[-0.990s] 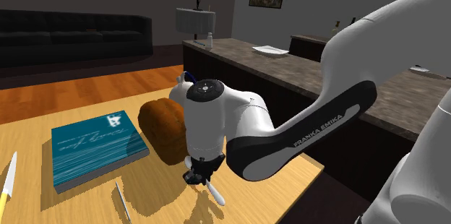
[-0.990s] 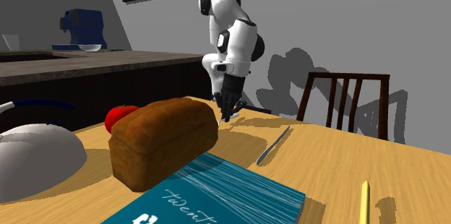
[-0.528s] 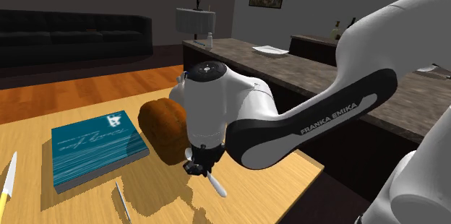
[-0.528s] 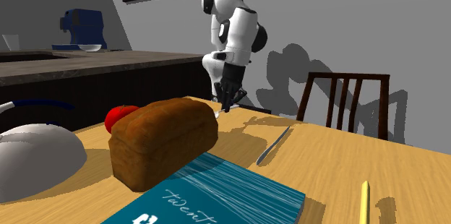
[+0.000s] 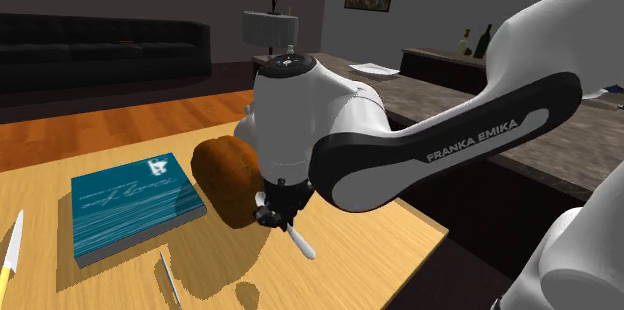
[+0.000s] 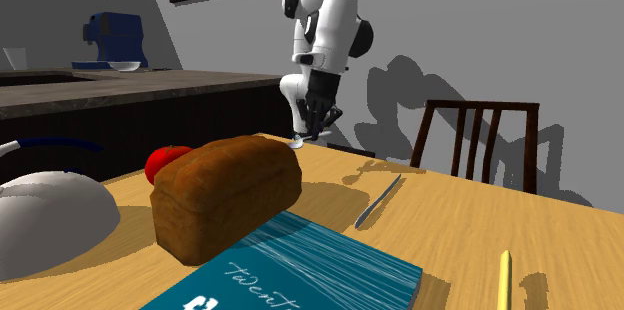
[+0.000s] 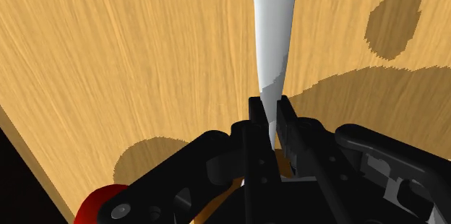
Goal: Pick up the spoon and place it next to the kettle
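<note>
since the earlier frames the gripper [image 5: 272, 216] has been raised, and the spoon [image 5: 297, 241] has been lifted clear of the wooden table [image 5: 390, 243] with it.

shoulder view: the white arm is bent over the table's near corner, with the wrist pointed down. the spoon is hung slantwise below the gripper, just beside the brown loaf [image 5: 222, 173]. a blue book [image 5: 135, 203] is laid further to this view's left.

second exterior view: the gripper [image 6: 318, 123] is seen beyond the loaf, aimed downward, with the spoon's pale end [image 6: 297, 142] projecting beneath it above the table's far edge. the white kettle [image 6: 45, 208] is placed well apart, at this view's left.

wrist view: the two fingers [image 7: 254, 114] are clamped on the spoon's narrow end, and the spoon [image 7: 273, 20] is widened away from them above the wood grain.
</note>
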Available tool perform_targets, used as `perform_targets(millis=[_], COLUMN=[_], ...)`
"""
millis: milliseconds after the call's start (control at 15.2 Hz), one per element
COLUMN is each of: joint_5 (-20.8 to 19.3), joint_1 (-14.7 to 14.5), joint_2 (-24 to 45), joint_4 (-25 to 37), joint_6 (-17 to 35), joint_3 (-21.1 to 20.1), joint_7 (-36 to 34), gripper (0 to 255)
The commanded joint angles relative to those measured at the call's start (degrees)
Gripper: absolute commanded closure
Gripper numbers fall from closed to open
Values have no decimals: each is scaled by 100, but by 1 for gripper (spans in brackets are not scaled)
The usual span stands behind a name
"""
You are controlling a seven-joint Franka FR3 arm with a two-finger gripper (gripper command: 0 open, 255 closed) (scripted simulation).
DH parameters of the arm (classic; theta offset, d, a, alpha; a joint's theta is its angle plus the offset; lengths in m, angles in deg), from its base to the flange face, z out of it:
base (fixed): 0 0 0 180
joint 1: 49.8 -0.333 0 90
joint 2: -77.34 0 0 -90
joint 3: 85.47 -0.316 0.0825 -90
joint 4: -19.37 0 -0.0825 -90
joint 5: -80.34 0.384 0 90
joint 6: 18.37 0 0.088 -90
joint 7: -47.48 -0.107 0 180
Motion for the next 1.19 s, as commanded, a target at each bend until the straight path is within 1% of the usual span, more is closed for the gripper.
perform_targets(millis=[0,528,1122], joint_5=[75,280,393], joint_1=[1,-8,-4], joint_2=[-78,-308,-441], joint_4=[98,527,1107], joint_6=[-148,-723,-1386], joint_3=[22,93,155], joint_7=[84,323,509], gripper=[255,255,255])
